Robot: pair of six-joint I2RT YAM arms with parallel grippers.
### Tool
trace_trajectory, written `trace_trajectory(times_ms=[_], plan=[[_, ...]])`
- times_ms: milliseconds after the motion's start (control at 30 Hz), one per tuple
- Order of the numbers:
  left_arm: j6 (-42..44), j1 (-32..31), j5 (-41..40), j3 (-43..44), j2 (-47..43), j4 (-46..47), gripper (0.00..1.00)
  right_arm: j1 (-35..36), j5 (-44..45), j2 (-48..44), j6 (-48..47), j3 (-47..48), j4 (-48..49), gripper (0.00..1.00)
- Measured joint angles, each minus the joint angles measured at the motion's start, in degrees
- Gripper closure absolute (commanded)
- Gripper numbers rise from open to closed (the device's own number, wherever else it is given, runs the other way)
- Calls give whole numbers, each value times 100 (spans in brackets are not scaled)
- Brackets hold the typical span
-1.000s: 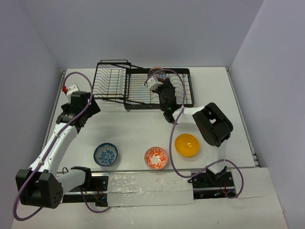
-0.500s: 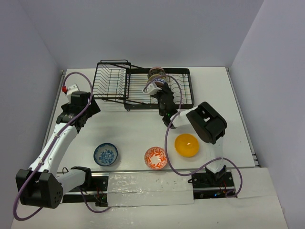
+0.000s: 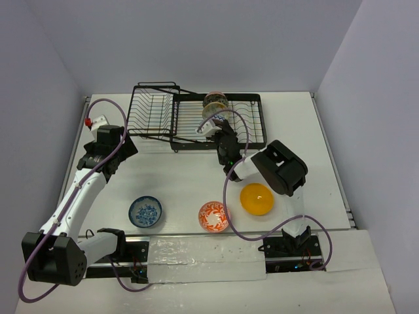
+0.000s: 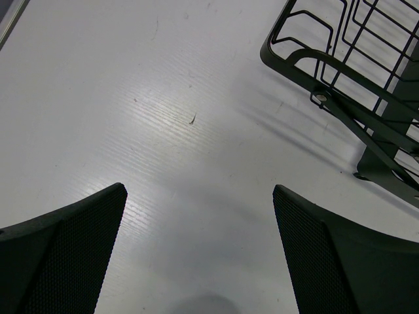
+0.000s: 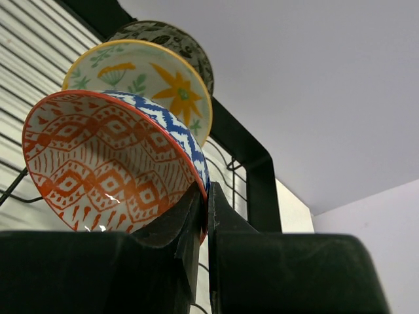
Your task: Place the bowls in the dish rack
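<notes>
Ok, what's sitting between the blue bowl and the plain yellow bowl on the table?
The orange-red floral bowl sits between the blue bowl and the yellow bowl, apart from both. The top view shows it.

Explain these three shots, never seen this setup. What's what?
The machine is a left arm and a right arm, bolted at the near edge of a white table. The wide picture comes from a fixed camera above and behind them. The other two come from a camera on each wrist, looking past that arm's own fingers.

On the table are a black wire dish rack, a blue bowl, a red floral bowl and a yellow bowl.

The right tool is shut on the rim of a red patterned bowl, holding it on edge at the rack. Behind it are a white flowered bowl and a dark patterned bowl.

The left tool is open and empty, over bare table by the rack's corner.
</notes>
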Motion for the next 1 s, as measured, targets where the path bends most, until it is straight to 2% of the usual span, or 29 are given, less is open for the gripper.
trace_trajectory(times_ms=[533, 867, 933, 1000], plan=[[0, 2, 0, 2, 81, -2, 1, -79, -354, 131, -9, 15, 162, 100], [0, 2, 0, 2, 85, -2, 1, -170, -564, -85, 153, 17, -385, 100], [0, 4, 0, 2, 85, -2, 1, -184, -581, -116, 177, 20, -472, 92], [0, 13, -2, 2, 85, -2, 1, -192, -603, -162, 221, 28, -584, 91]])
